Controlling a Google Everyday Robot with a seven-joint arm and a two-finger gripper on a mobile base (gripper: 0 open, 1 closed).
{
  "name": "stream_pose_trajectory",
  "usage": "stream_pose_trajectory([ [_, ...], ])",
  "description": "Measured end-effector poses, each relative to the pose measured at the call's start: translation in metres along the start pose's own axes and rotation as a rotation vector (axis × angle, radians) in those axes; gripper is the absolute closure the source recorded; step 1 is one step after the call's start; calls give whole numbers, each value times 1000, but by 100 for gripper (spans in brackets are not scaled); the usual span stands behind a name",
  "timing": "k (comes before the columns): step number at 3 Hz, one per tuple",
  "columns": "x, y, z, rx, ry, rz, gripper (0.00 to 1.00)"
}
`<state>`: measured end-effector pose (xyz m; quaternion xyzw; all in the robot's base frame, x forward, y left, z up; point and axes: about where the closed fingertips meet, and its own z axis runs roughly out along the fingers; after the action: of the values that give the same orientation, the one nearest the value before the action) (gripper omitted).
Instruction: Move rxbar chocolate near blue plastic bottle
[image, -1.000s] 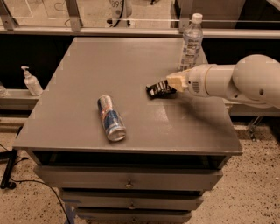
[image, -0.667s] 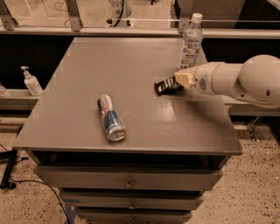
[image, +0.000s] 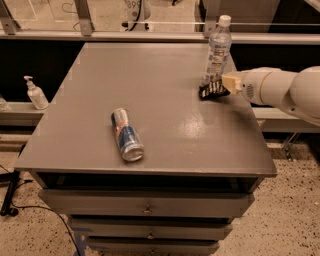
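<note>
Rxbar chocolate (image: 213, 90) carried further back-right since a second ago, now just beside foot of blue plastic bottle (image: 216, 52); gripper (image: 227, 85) near table (image: 150, 75) right edge, jaws clamped on bar's end so it rides with arm; you look near release; drink can (image: 127, 135) well apart

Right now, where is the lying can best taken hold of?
Take the can at its middle, from above, closing on its curved sides: it lies on its side. The gripper, at right, holds the rxbar chocolate beside the blue plastic bottle.
</note>
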<state>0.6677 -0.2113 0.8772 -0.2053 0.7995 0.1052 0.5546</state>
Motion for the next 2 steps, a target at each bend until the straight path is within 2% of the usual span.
stream_pose_trajectory([
  [1, 1, -27, 5, 61, -41, 28, 100],
  [2, 0, -40, 10, 87, -42, 43, 85],
])
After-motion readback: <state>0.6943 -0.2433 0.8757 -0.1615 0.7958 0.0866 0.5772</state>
